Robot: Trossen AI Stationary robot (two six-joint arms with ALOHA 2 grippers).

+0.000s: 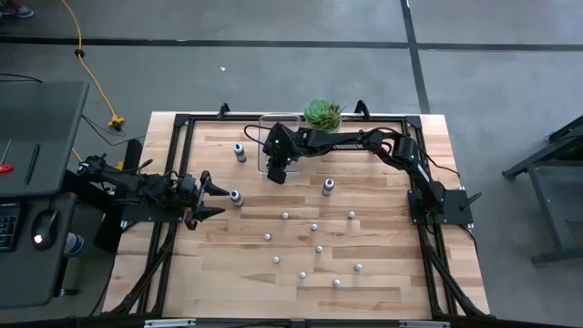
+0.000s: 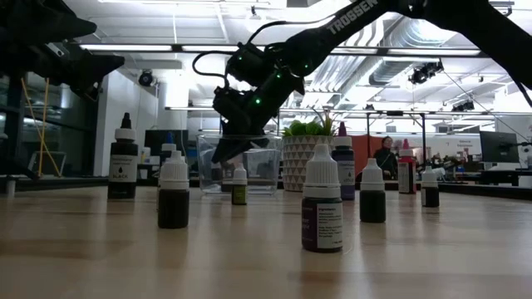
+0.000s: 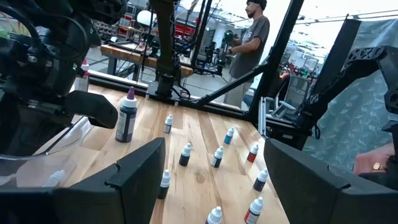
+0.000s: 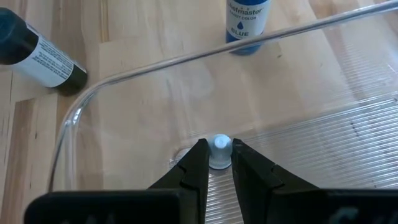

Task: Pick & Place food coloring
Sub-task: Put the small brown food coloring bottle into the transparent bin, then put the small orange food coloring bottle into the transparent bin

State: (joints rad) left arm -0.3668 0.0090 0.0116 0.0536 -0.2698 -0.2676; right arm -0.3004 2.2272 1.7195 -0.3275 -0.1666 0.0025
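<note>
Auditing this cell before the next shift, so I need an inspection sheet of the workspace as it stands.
Surface: wooden table, black frame.
Job's things: food coloring bottles scattered upright; clear bin at the far edge.
Clutter: succulent beside the bin.
Grippers: right claw inside the bin, shut on a small white-capped bottle; left claw open, hovering near the left edge.
Cables: yellow cord on the floor.
Surroundings: person standing beyond the table.
</note>
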